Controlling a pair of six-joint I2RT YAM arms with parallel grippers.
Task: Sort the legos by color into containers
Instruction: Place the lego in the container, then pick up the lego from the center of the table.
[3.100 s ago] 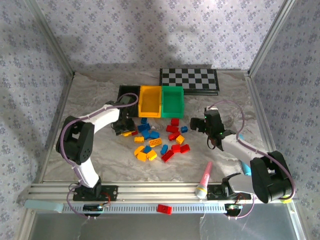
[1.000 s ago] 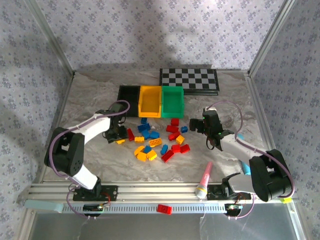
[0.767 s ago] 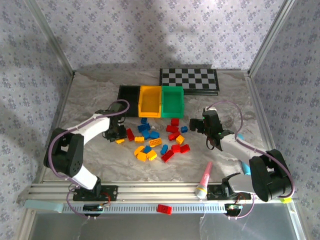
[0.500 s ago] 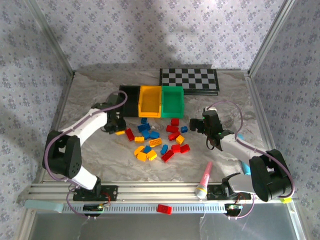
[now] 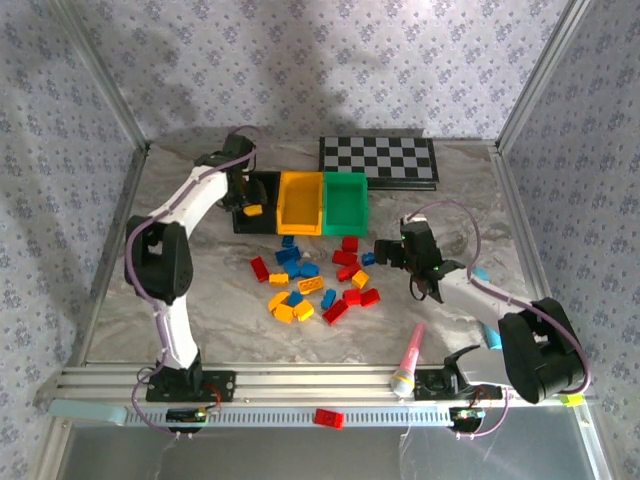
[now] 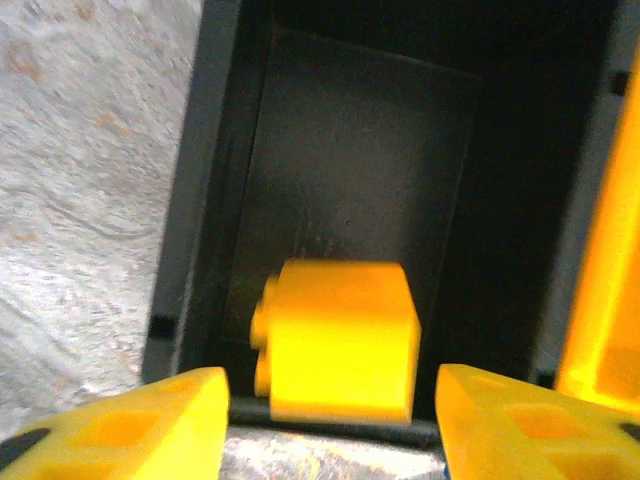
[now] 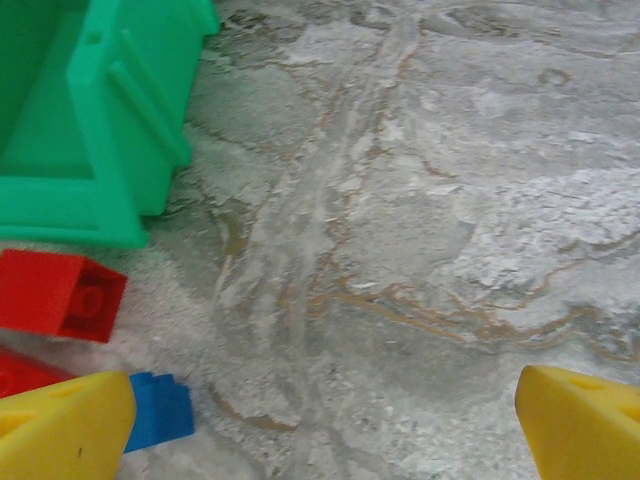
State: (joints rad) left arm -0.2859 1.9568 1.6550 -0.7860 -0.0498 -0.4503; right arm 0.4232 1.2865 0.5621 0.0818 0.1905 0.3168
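Note:
Red, yellow and blue legos (image 5: 315, 280) lie in a loose pile on the marble table. Behind them stand the containers: a black bin (image 5: 268, 180), a yellow bin (image 5: 283, 205) and a green bin (image 5: 362, 205). My left gripper (image 5: 247, 197) hangs over the black bin (image 6: 360, 170), open, with a blurred yellow brick (image 6: 340, 340) loose between its fingers (image 6: 180, 410) and a gap on either side. My right gripper (image 5: 385, 252) is open and low at the pile's right edge. Its wrist view shows it (image 7: 320, 430) over bare table, with a blue brick (image 7: 160, 410), a red brick (image 7: 60, 295) and the green bin (image 7: 90, 120).
A checkerboard (image 5: 378, 160) lies behind the green bin. A pink marker (image 5: 408, 362) and a teal one (image 5: 489, 335) lie near the right arm's base. One red brick (image 5: 328, 418) sits on the front rail, another (image 5: 259, 268) left of the pile.
My left arm has swung from the pile's left side back to the black bin with a yellow brick, and its jaws have opened off it. The right gripper has edged slightly left.

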